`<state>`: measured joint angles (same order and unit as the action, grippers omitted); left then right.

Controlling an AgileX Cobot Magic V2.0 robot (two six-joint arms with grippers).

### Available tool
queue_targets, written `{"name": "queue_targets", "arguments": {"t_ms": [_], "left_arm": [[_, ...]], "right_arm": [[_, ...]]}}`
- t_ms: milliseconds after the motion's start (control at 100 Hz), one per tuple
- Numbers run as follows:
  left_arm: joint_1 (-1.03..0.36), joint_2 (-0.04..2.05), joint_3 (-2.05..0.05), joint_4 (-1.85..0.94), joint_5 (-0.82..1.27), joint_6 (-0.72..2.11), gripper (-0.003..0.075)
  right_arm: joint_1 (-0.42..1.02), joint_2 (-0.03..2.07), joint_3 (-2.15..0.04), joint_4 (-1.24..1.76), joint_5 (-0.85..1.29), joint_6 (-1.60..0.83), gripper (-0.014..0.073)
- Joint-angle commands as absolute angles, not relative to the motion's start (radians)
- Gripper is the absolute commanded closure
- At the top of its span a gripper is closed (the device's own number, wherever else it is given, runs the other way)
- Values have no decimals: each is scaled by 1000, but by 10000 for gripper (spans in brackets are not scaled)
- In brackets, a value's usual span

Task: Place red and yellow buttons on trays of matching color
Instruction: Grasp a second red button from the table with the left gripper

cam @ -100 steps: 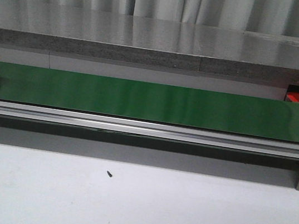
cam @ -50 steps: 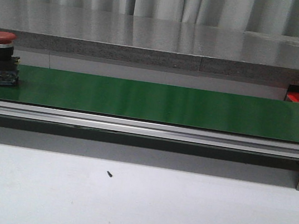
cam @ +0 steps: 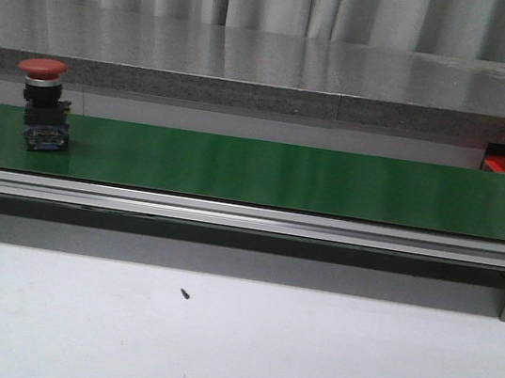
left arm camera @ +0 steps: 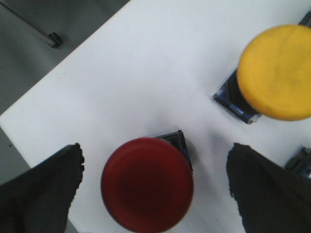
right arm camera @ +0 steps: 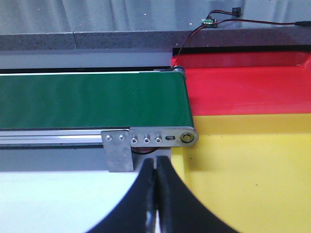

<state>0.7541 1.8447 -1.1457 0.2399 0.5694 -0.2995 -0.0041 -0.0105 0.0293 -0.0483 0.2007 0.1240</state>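
Red button (cam: 41,104) stands upright on green belt (cam: 283,175), far left. Left gripper (left arm camera: 154,187) open, fingers straddling a second red button (left arm camera: 147,184); yellow button (left arm camera: 275,72) nearby. Right gripper (right arm camera: 156,187) closed, empty, near red tray (right arm camera: 243,87) and yellow tray (right arm camera: 248,170).

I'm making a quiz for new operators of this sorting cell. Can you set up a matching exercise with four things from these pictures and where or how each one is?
Things:
1. red button on conveyor
2. yellow button
3. right gripper
4. red tray

Places or states:
A. beyond the yellow tray, past the belt's end
B. fingers closed together
C. standing near the left end of the green belt
D. on a white surface, seen by the left wrist camera

Pairs: 1-C, 2-D, 3-B, 4-A
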Motion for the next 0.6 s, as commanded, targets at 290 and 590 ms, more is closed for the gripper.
{"name": "queue_targets", "arguments": {"t_ms": [290,590], "left_arm": [[754,1803,-1171,247,518,-310,453],[748,1732,-1171,196,570,-311,652]], "right_arm": [[-5,-29,11,-59,119,125,662],[-5,-29,11,-59,119,125,662]]}}
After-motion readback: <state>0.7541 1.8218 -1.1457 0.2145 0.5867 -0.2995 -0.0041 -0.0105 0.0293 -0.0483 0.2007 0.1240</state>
